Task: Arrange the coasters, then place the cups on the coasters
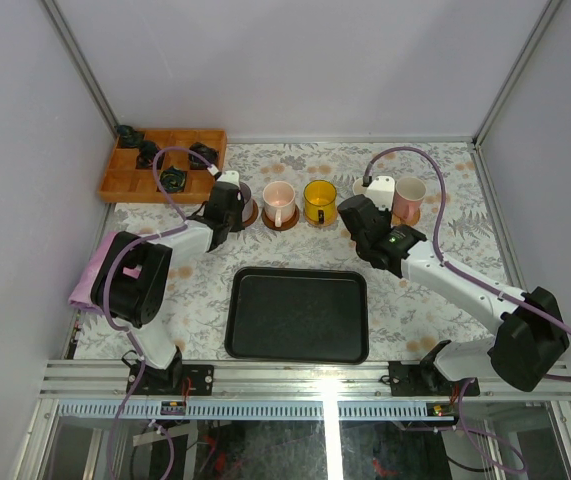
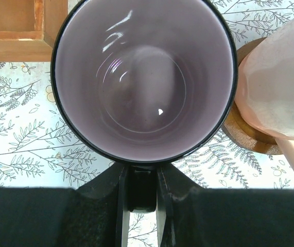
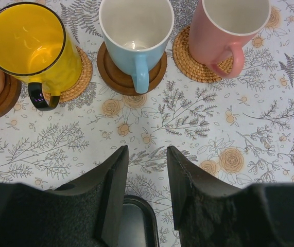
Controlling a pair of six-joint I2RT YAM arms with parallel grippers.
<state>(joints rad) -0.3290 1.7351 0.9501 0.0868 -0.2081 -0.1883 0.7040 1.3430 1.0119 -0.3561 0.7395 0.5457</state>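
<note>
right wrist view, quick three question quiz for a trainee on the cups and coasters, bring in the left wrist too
1. True or false: the right end effector is holding a cup.
2. Pick one: the blue cup stands on a coaster that is A) woven, B) smooth wood, C) black plastic.
3. Fill in: the left end effector is shut on the handle of the ____ cup.

Key: 1 false, it is open and empty; 2 B; 3 mauve.
</note>
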